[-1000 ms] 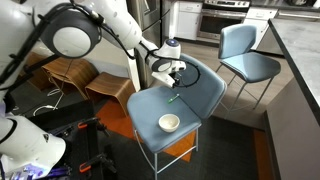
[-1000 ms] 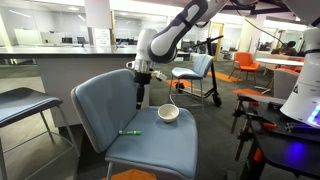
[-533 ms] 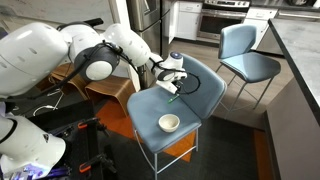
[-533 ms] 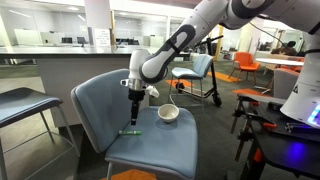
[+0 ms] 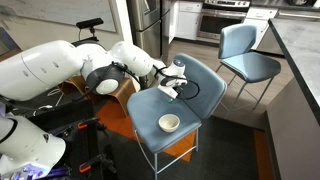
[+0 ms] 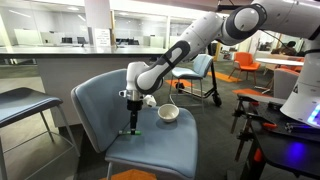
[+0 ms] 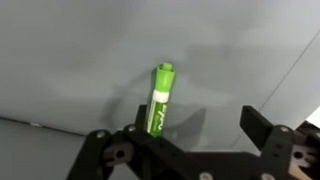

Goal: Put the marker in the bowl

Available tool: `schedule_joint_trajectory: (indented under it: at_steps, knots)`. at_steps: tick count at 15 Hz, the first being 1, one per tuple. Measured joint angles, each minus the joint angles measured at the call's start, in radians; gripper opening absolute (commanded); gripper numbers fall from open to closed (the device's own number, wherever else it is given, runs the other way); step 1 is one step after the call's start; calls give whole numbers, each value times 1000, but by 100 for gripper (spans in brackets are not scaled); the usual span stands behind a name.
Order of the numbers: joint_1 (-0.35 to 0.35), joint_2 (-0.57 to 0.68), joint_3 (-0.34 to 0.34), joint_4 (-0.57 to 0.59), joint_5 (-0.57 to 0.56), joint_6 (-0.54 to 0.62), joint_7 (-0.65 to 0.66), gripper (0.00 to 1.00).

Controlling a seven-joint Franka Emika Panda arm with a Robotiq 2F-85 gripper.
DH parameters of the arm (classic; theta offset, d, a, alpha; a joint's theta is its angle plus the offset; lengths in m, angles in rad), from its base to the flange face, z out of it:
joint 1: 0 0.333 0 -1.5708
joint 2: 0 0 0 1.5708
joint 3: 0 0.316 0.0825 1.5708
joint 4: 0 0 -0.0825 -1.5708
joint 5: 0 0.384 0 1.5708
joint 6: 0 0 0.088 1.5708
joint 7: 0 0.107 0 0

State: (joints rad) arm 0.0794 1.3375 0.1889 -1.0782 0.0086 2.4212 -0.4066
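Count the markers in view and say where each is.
1. The marker lies on the chair seat, between the fingers of the open gripper, apart from the bowl. The arm could be hiding others.

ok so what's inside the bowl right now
Nothing that shows: in an exterior view the bowl looks empty, plain white inside. Its near wall covers a little of the bottom. The marker lies on the chair seat, between the open fingers.

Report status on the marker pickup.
Tool open, low over marker. Marker flat on blue seat, not gripped. Bowl upright; nothing between.
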Motion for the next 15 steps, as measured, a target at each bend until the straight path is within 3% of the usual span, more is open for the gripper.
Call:
schedule_joint_trajectory:
  at_steps: [3,5,6,7,15]
  knots:
    - [5,43,-2,65,0,-45,0,100]
    - [6,68,-5,103,0,-68,0,90]
    - [5,81,-6,120,0,-78,0,71]
    - [5,92,-8,137,0,-86,0,69]
    - [5,126,-20,186,0,-96,0,7]
